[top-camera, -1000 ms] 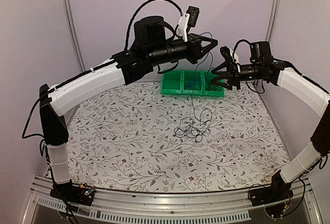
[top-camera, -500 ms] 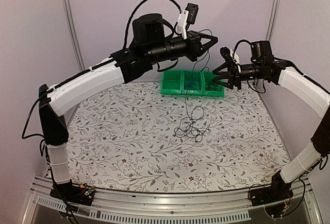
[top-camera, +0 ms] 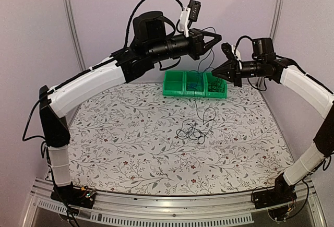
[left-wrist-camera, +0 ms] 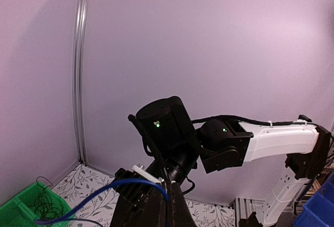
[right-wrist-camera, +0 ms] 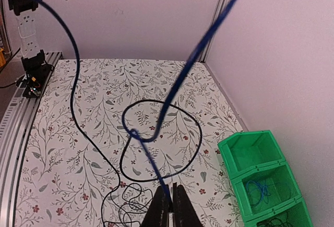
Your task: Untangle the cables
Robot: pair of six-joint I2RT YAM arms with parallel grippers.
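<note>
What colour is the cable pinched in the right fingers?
The cable is blue; the right wrist view shows it best.

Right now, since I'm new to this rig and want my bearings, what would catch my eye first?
Both arms are raised over the far edge of the table, the left gripper and right gripper each pinched shut on a blue cable that hangs in wide loops. Below, a loose tangle of black cables lies mid-table, in front of a green bin with three compartments.
</note>
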